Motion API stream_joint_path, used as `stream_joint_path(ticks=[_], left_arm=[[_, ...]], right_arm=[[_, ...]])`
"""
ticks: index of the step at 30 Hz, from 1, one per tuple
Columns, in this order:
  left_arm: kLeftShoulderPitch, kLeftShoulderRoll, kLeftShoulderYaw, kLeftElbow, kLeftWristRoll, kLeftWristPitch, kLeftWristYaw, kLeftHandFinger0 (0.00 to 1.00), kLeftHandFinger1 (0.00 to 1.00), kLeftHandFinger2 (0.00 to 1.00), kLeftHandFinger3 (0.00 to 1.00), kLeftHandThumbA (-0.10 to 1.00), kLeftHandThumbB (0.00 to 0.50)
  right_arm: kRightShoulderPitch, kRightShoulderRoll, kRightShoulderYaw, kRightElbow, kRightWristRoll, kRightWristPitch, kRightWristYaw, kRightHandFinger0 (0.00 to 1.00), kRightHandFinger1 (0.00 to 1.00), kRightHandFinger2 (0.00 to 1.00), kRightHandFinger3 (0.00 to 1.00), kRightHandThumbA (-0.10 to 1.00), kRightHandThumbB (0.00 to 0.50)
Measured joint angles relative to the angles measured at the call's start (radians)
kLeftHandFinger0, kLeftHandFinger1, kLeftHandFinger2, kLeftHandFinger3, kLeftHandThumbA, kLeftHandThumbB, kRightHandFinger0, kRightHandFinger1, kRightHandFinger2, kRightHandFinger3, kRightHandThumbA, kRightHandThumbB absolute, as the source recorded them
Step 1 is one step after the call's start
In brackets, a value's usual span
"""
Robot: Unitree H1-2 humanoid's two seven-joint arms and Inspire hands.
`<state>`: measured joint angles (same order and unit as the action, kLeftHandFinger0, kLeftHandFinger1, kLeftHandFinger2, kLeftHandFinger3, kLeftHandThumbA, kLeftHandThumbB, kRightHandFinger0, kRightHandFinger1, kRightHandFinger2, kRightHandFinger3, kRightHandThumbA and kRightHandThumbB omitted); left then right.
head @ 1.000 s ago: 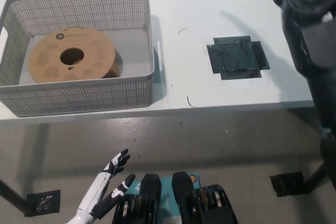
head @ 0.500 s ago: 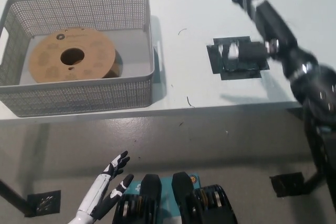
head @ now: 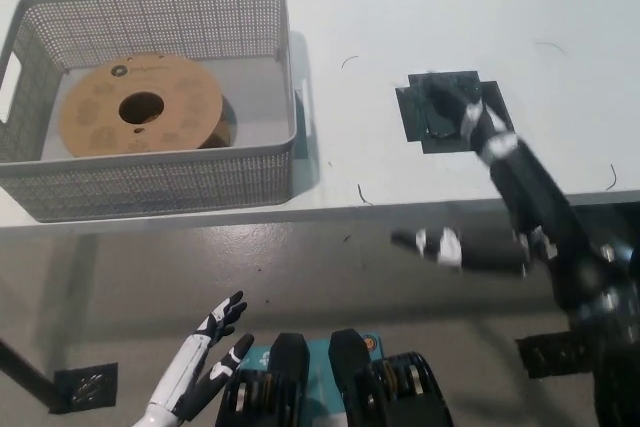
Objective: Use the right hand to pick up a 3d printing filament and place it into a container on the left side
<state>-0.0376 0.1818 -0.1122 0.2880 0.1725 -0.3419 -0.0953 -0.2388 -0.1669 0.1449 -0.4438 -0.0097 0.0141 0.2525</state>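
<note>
White bench (head: 420, 7) fills the upper half of the head view; grey floor (head: 120, 277) lies below its front edge.

Container: 1 grey mesh basket (head: 160, 187) stands on the bench at 10 o'clock, with a cut-out handle in its left wall. Its right wall sits well apart from the dark patch to the right.

Task item: 1 filament spool (head: 95, 117), brown cardboard flange up, lies inside the basket, left of the basket's middle. It rests tilted, its right edge raised slightly off the basket floor. A round hub hole shows at its centre.

Dark square patch (head: 425, 117), taped flat to the bench, lies at 1 o'clock. A few short dark threads lie loose on the bench near it.

Right hand (head: 452, 107): black, reaching in from 4 o'clock, over the dark patch. It holds nothing. The frame is motion-blurred and the hand blends with the patch beneath it, so the finger spread cannot be determined. The forearm runs down and right past the bench edge; a blurred black and white part of the arm projects leftward over the floor just below the bench front.

Left hand (head: 205, 347): white, at 7 o'clock over the floor, well clear of the bench. It holds nothing, fingers apart and pointing toward 1 o'clock.

Black square floor marks lie at 8 o'clock (head: 85, 384) and at 4 o'clock (head: 545, 355).
</note>
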Motion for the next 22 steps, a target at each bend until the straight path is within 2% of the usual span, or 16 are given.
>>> stream_joint_path(ticks=[1, 2, 8, 12, 16, 18, 22], left_arm=[[0.0, 0.0, 0.0, 0.0, 0.0, 0.0, 0.0, 1.0, 1.0, 1.0, 1.0, 0.91, 0.141], [0.002, 0.0, 0.0, 0.0, 0.001, -0.001, 0.0, 1.0, 1.0, 1.0, 1.0, 0.94, 0.141], [0.002, -0.002, -0.001, -0.012, 0.01, -0.004, 0.0, 1.0, 1.0, 1.0, 1.0, 0.97, 0.133], [0.002, -0.002, -0.002, -0.015, 0.014, -0.01, 0.001, 1.0, 1.0, 1.0, 1.0, 0.95, 0.108], [0.002, -0.002, -0.002, -0.015, 0.019, -0.014, 0.001, 1.0, 1.0, 1.0, 1.0, 0.97, 0.118], [0.001, -0.002, -0.001, -0.015, 0.019, -0.015, 0.001, 1.0, 1.0, 1.0, 1.0, 0.98, 0.123], [0.002, -0.003, -0.001, -0.015, 0.021, -0.018, 0.001, 1.0, 1.0, 1.0, 1.0, 0.96, 0.113]], right_arm=[[0.017, 0.004, 0.001, -0.005, 0.0, -0.01, 0.0, 1.0, 1.0, 1.0, 1.0, 1.0, 0.364], [0.057, 0.015, 0.002, -0.003, -0.002, -0.034, -0.001, 1.0, 1.0, 1.0, 1.0, 1.0, 0.383], [0.143, 0.028, -0.003, 0.173, -0.033, -0.132, -0.019, 1.0, 1.0, 1.0, 1.0, 1.0, 0.38], [0.142, 0.036, -0.008, 0.324, -0.051, -0.176, -0.037, 1.0, 1.0, 1.0, 1.0, 1.0, 0.32], [0.129, 0.056, -0.009, 0.492, -0.076, -0.236, -0.061, 1.0, 1.0, 1.0, 1.0, 1.0, 0.286], [0.122, 0.06, -0.009, 0.547, -0.084, -0.254, -0.067, 1.0, 1.0, 1.0, 1.0, 1.0, 0.25], [0.101, 0.061, -0.006, 0.657, -0.098, -0.296, -0.079, 1.0, 1.0, 1.0, 1.0, 1.0, 0.247]])
